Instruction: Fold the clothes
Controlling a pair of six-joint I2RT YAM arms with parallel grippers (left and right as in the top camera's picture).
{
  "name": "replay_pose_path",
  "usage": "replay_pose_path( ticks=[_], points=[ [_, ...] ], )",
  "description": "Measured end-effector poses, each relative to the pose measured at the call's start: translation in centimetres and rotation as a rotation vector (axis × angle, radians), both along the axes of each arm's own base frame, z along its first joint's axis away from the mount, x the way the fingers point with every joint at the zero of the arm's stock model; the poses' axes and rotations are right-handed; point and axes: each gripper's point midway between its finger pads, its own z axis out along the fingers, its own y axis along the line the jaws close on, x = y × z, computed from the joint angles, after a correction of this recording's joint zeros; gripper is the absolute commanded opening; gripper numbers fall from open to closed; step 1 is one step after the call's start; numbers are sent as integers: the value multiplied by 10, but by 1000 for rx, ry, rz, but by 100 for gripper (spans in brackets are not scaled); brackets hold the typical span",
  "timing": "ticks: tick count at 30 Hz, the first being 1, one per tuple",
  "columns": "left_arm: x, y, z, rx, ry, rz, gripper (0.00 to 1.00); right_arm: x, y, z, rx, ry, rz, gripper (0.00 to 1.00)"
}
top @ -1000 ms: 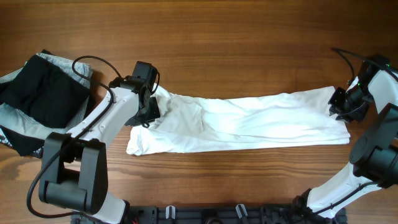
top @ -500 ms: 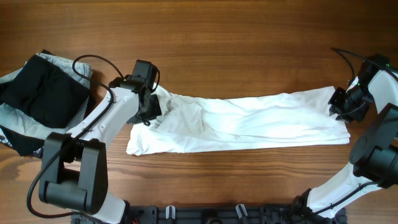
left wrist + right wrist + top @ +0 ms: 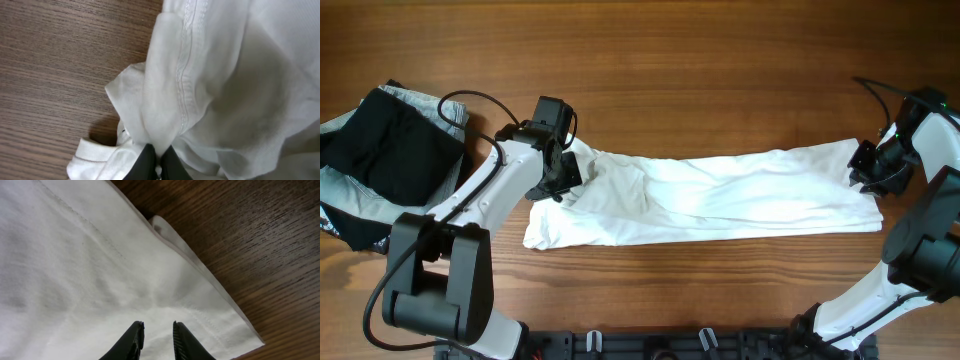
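The clothes are one white shirt (image 3: 720, 195), lying in a long wrinkled band across the middle of the table. My left gripper (image 3: 558, 184) is at the shirt's left end. In the left wrist view this gripper (image 3: 157, 156) is shut on a raised fold of the white shirt (image 3: 225, 75) beside a ribbed hem. My right gripper (image 3: 866, 172) is over the shirt's right end. Seen from the right wrist, the right gripper (image 3: 158, 330) has its fingers a narrow gap apart above flat shirt fabric (image 3: 100, 255) near a stitched corner, with nothing pinched between them.
A black folded garment (image 3: 390, 160) lies on a pale grey one (image 3: 338, 195) at the table's left edge, close to the left arm's elbow. Bare wooden table (image 3: 670, 60) runs behind and in front of the shirt.
My left gripper has closed on the shirt's fold at the left end. The shirt and the right arm have not visibly moved.
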Motion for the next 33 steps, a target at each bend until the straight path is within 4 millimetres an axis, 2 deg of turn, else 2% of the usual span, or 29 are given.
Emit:
replay_pose_path(
  ticks=[9,18,23,26,29,33],
  points=[
    [-4,0,0,-3,16,0,10,0,0,0,0,0,0,25],
    [-10,-12,0,-74,46,-7,10,0,0,0,0,0,0,25],
    [-6,-12,1,-70,29,-6,6,0,0,0,0,0,0,25],
    [-2,-12,1,-67,10,-7,16,0,0,0,0,0,0,25],
    [1,-12,1,-66,-3,-4,16,0,0,0,0,0,0,25],
    [3,-12,2,-67,-12,-4,24,0,0,0,0,0,0,24]
  ],
)
